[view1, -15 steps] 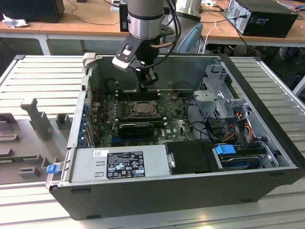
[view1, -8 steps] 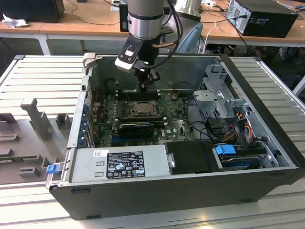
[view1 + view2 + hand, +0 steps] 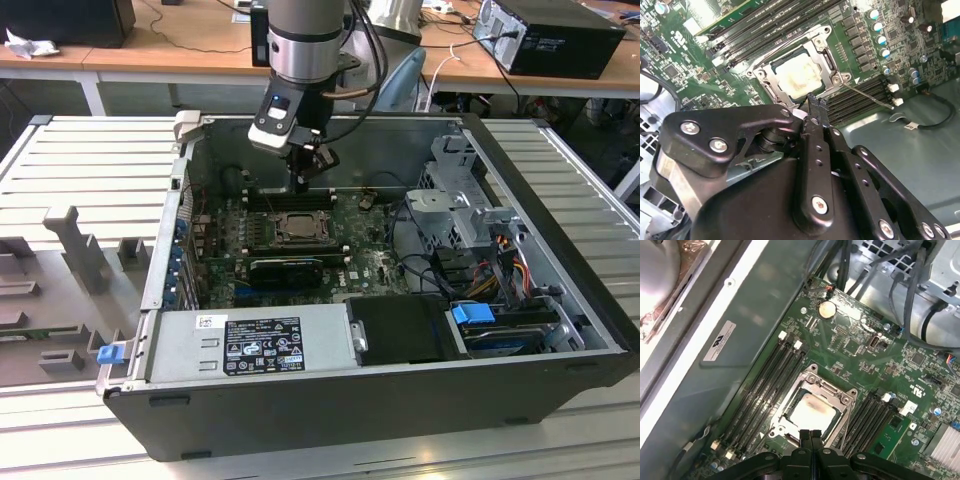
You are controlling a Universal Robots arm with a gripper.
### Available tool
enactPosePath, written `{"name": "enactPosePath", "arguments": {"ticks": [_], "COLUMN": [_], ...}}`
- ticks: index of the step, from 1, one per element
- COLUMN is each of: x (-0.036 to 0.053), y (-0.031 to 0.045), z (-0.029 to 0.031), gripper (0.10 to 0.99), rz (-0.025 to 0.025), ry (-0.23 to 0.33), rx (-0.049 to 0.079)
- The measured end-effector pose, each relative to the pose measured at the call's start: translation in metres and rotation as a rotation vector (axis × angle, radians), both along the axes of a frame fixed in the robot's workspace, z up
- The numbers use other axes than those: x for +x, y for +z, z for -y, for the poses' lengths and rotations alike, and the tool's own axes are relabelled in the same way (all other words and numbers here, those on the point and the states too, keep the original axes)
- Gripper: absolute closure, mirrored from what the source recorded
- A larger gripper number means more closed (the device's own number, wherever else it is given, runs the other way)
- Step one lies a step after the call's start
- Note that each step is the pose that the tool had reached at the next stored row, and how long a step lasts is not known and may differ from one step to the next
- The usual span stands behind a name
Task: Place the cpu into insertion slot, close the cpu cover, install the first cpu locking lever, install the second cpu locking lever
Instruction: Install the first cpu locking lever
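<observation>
The cpu [image 3: 812, 415] lies flat in the insertion slot [image 3: 298, 228] on the green motherboard, pale and square, also seen as the cpu [image 3: 797, 75] in the second wrist view. The cpu cover [image 3: 827, 387] lies down over it as a silvery frame, with the chip showing through its window. A thin metal locking lever [image 3: 870, 96] runs out from one socket corner across the memory slots. My gripper [image 3: 810, 432] hangs just above the socket's edge, shut, with its fingertips [image 3: 813, 102] pressed together and nothing between them.
The motherboard sits inside an open tower case [image 3: 560, 300] with tall walls. Long black memory slots [image 3: 772, 385] flank the socket. Cables [image 3: 430, 262], a drive cage [image 3: 465, 190] and a power supply [image 3: 260, 345] crowd the exterior view's right and front.
</observation>
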State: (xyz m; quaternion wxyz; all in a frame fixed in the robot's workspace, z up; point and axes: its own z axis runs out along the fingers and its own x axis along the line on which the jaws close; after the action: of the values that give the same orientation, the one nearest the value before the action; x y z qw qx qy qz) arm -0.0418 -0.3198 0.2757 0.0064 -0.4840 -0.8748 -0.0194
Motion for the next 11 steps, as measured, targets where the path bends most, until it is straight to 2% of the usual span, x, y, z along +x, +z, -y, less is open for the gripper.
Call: {"name": "enactPosePath", "arguments": {"ticks": [11], "x": [0.0], "y": [0.0], "z": [0.0], "gripper": [0.98], "rz": [0.0], "ry": [0.101], "rx": [0.0]}}
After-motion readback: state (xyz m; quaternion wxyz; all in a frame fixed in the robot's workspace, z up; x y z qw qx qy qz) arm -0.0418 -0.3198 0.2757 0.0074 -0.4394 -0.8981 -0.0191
